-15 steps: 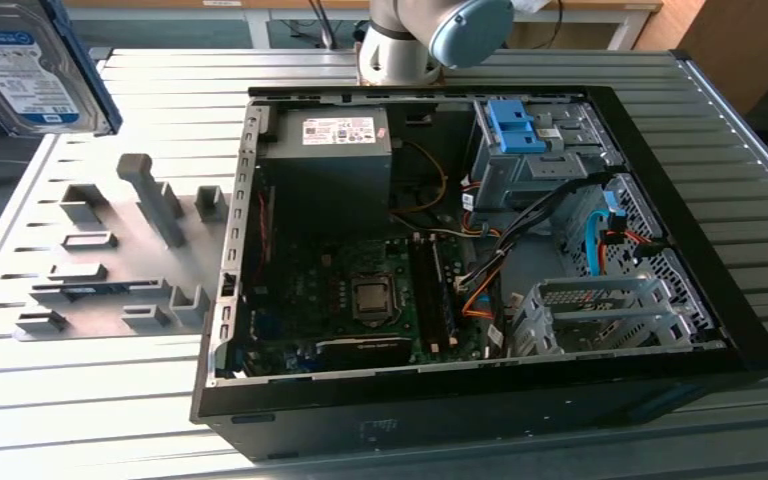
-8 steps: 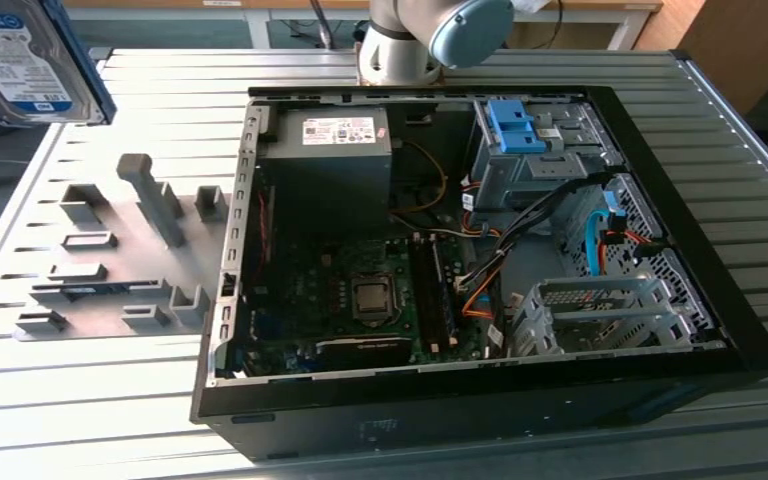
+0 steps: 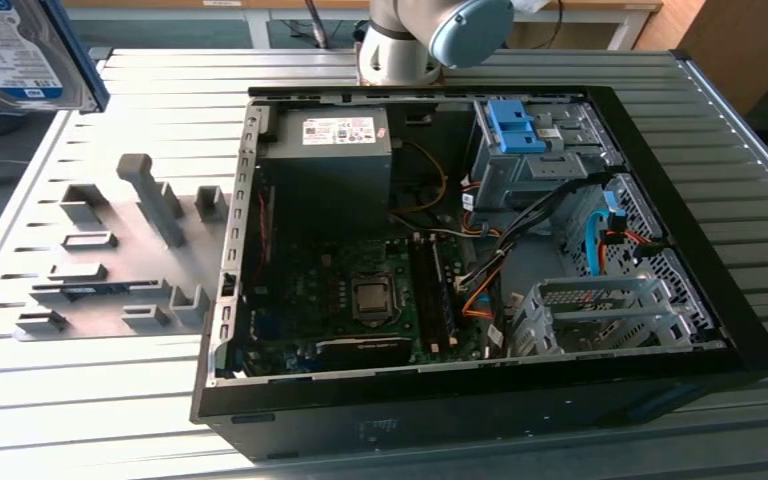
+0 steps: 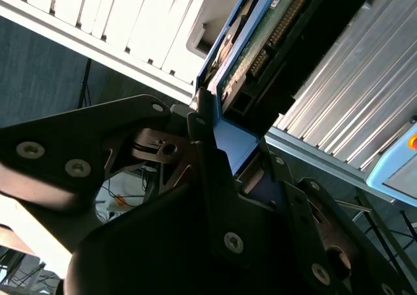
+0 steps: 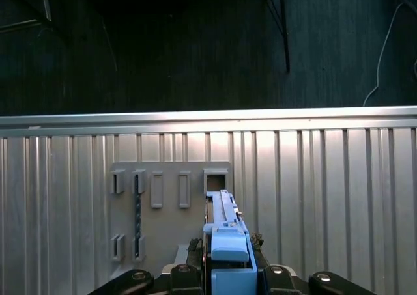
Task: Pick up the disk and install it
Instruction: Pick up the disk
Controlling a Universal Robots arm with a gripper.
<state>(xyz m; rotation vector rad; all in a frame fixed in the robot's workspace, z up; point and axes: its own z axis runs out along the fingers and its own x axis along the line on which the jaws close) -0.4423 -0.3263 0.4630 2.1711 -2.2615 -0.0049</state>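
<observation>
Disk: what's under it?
In the first wrist view, the disk hangs over a grey slotted plate on the ribbed table. The plate's stretch right beneath the disk is hidden from that view.

Robotics lab or workshop, ribbed metal table (image 5: 326, 178) below the gripper (image 5: 227, 256), grey holder plate (image 5: 171, 210) beneath it, open computer case (image 3: 491, 425) further off, robot arm (image 3: 404, 50) on the table.

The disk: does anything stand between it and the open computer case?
Nothing visible does. The fingers hold the disk in the air, at the exterior view's left of the case, whose side is open. Inside, cables cross near the drive cages.
</observation>
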